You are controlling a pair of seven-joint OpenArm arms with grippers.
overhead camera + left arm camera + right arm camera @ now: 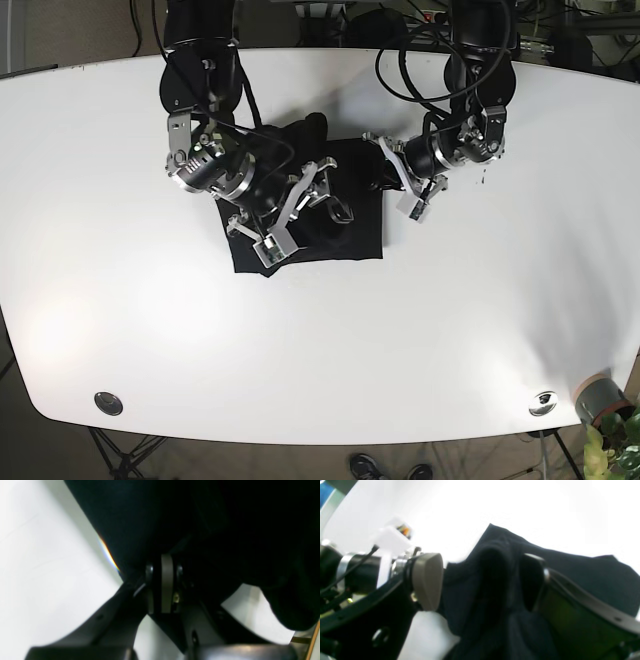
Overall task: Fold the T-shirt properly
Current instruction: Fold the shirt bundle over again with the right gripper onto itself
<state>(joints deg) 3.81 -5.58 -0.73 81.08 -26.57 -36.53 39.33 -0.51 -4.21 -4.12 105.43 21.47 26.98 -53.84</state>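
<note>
The T-shirt (318,215) is dark navy, close to black, and lies bunched into a rough square near the middle of the white table (480,330), slightly toward its far side. Its near edge runs fairly straight, while a lump of cloth rises near the middle of the far edge.

The right gripper (312,192) — on the left in the base view — hangs over the shirt's left half, its silver-and-black wrist angled down toward the cloth. In the right wrist view a fold of the shirt (495,585) stands up between the fingers: the tan pad (427,580) sits to the left of the fold with a little gap showing, and the other finger (535,580) hovers above the fabric on the right. The jaws are spread, with cloth between them but not pinched tight.

The left gripper (385,178) reaches in from the right, at the shirt's far right edge. In the left wrist view its grey pads (166,585) are drawn together, and dark fabric (200,530) fills the frame above and around them. Whether cloth is actually caught between the pads cannot be told — the view is too dark there.
</note>
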